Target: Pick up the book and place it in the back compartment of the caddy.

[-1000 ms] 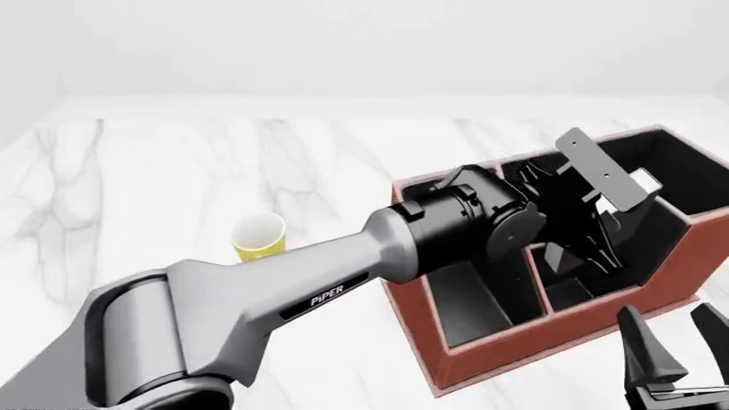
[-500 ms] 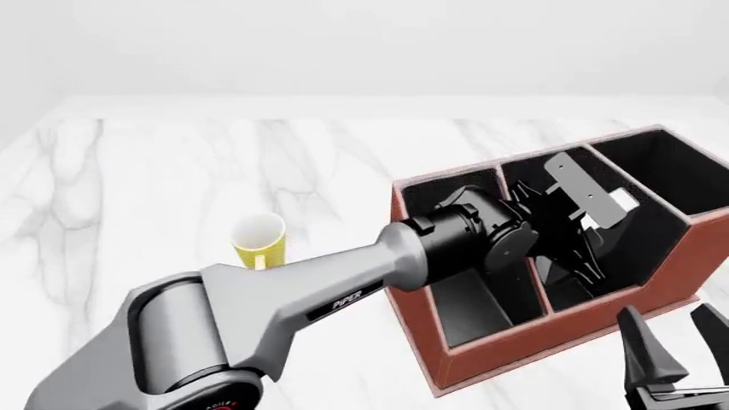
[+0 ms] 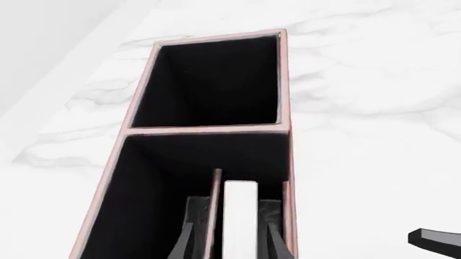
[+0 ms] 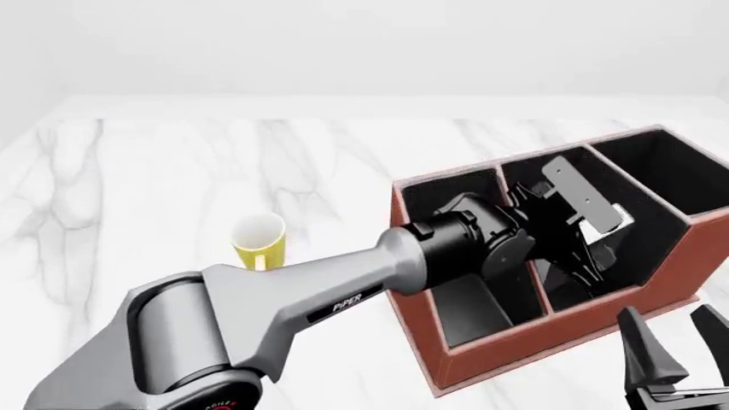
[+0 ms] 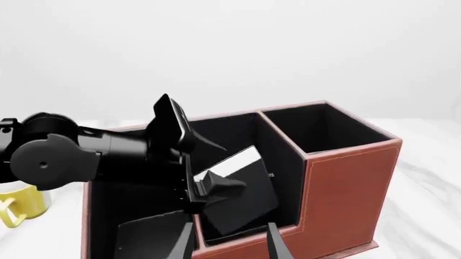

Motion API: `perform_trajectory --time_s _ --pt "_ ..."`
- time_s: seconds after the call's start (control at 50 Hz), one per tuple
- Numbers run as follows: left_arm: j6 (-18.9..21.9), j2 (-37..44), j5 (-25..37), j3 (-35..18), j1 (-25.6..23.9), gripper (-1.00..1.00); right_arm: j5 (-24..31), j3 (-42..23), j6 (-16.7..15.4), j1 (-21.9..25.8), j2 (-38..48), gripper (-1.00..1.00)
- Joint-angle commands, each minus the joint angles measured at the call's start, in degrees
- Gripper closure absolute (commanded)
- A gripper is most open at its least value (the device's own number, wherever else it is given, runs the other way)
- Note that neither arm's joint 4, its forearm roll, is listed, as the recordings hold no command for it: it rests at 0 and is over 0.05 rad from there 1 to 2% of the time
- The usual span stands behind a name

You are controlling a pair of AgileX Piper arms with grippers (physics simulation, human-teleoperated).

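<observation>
Black book tilted inside caddy

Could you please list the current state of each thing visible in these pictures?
Small black hardcover book: tilted, held inside a long cell of the caddy.
Reddish-brown partitioned caddy: upright on the table.
Yellow mug: upright, untouched.
Left gripper: shut on the book.
Right gripper: open, idle.

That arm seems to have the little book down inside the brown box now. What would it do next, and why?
Probably lower a touch more and then open its fingers. The left gripper holds the book tilted, already below the rim of the caddy, inside a long cell. Whether the book touches the floor cannot be seen, so a gentle release seems safest. The right gripper waits open beside the box.
</observation>
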Motion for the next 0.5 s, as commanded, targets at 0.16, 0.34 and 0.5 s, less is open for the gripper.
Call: perform_trajectory --time_s 0.16,0.34,0.5 --pt "0.59 -0.49 -0.54 -2.03 1.78 -1.00 0.47 0.00 0.08 -0.15 -0.41 -1.00" --pt "1.07 -2.20 0.28 -2.85 2.67 -1.00 -1.95 -0.01 -0.01 -0.17 2.02 -1.00" --pt "2.67 -4.10 3.28 -4.79 4.37 -1.00 -1.18 0.00 -0.21 -0.22 1.16 -1.00"
